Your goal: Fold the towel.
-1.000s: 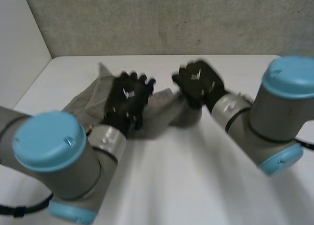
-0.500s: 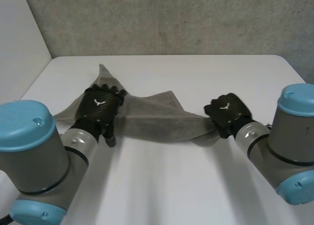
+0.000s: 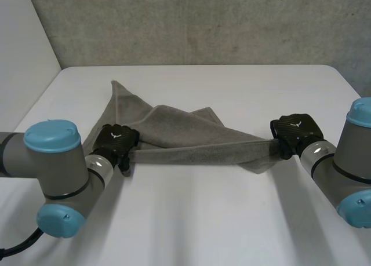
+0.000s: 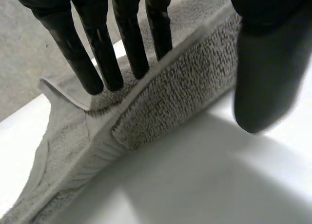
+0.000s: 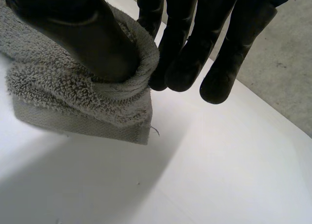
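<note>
Plain grey terry towel [image 3: 191,141] on a white desk [image 3: 232,219]; black left hand [image 3: 114,139] and right hand [image 3: 297,128]; mottled grey wall [image 3: 203,22].

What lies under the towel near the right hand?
Bare white table shows under the corner of the towel pinched in the right hand. Farther along, the towel hides the table.

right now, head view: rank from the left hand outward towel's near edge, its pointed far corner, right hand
1. Towel's near edge, held by the left hand.
2. Pointed far corner, towards the wall.
3. Right hand, at the towel's opposite end.
</note>
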Motion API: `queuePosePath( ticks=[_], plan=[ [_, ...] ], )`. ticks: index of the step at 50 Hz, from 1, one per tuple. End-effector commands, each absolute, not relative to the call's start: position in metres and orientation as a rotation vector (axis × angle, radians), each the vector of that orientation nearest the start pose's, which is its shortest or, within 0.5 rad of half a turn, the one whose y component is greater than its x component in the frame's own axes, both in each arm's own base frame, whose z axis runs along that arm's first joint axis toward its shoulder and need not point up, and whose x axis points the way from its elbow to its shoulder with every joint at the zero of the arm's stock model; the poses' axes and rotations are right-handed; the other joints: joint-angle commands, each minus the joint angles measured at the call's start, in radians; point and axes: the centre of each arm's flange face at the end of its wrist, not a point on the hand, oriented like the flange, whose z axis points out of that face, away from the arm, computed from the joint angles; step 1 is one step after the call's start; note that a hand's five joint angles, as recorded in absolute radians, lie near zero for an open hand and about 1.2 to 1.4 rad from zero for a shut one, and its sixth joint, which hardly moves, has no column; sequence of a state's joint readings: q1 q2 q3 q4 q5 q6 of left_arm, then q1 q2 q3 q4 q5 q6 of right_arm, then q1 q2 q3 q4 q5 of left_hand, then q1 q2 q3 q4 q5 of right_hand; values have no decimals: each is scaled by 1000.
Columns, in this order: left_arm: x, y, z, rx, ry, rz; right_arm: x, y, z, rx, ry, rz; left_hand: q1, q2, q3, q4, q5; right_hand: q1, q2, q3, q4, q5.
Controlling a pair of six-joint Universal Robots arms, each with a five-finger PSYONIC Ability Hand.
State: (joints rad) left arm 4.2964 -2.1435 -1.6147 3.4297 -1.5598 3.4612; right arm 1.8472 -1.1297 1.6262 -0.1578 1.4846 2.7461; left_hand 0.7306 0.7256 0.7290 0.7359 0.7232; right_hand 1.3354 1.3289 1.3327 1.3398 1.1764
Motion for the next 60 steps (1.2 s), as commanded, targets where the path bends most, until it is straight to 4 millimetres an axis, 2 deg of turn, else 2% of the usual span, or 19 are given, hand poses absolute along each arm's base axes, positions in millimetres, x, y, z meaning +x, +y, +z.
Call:
queuePosePath(
  ticks=[1,4,13,15,16,17,18,19,20,23,25,27,31,37,45,47,53,58,60],
  plan=[
    [-269,-285,122,936,2428,-1881,228,-298,160,-916,2392,-1819,406,411,408,401,239,61,67,64,56,45],
    [-266,-292,125,908,2413,-1900,229,-297,160,-922,2389,-1815,665,670,666,659,498,61,67,64,56,45],
    [-251,-304,141,838,2379,-1934,228,-292,177,-965,2391,-1796,666,671,667,660,499,61,67,64,56,45],
    [-246,-305,155,812,2349,-1970,229,-287,223,-970,2281,-1902,666,671,667,660,499,61,67,64,56,45],
    [-242,-304,187,770,2265,-2068,228,-285,253,-960,2204,-1983,666,671,667,660,499,61,67,64,56,45],
    [-239,-299,220,736,2181,-2172,227,-285,253,-960,2203,-1983,666,671,667,660,499,61,67,64,56,45],
    [-239,-299,220,735,2180,-2173,224,-281,281,-959,2131,-2047,666,671,667,660,499,61,67,64,56,45],
    [-237,-294,250,701,2099,-2269,224,-281,281,-959,2130,-2048,666,671,667,660,499,61,67,64,56,45],
    [-235,-286,282,665,2007,-2377,221,-276,308,-962,2055,-2110,666,671,667,660,499,61,67,64,56,45],
    [-232,-276,312,636,1913,-2478,217,-263,361,-966,1929,-2216,666,671,667,660,499,61,67,64,56,45],
    [-227,-255,368,608,1726,-2636,216,-256,383,-970,1886,-2251,666,671,667,660,499,61,67,64,56,45],
    [-224,-244,388,609,1679,-2671,210,-242,421,-978,1856,-2285,666,671,667,660,499,61,67,64,56,45],
    [-222,-230,415,657,1694,-2674,205,-234,447,-990,1857,-2303,666,671,667,660,499,61,67,64,56,45],
    [-216,-237,412,660,1778,-2591,212,-250,439,-1144,1965,-2184,666,671,667,660,499,61,67,64,56,45],
    [-225,-283,354,720,2015,-2380,225,-286,395,-1288,2080,-2005,666,671,667,660,499,61,67,64,56,45],
    [-231,-303,325,756,2099,-2282,230,-293,383,-1302,2100,-1956,666,671,667,660,499,61,67,64,56,45],
    [-243,-339,283,869,2120,-2142,253,-323,341,-1378,2118,-1870,666,671,667,660,499,61,67,64,56,45],
    [-254,-364,300,878,1976,-2213,267,-354,348,-1344,2025,-2154,666,671,667,660,499,61,67,64,56,45],
    [-256,-371,319,846,1899,-2279,277,-369,387,-1212,1811,-2515,666,671,667,660,499,61,67,64,56,45]
  ],
)
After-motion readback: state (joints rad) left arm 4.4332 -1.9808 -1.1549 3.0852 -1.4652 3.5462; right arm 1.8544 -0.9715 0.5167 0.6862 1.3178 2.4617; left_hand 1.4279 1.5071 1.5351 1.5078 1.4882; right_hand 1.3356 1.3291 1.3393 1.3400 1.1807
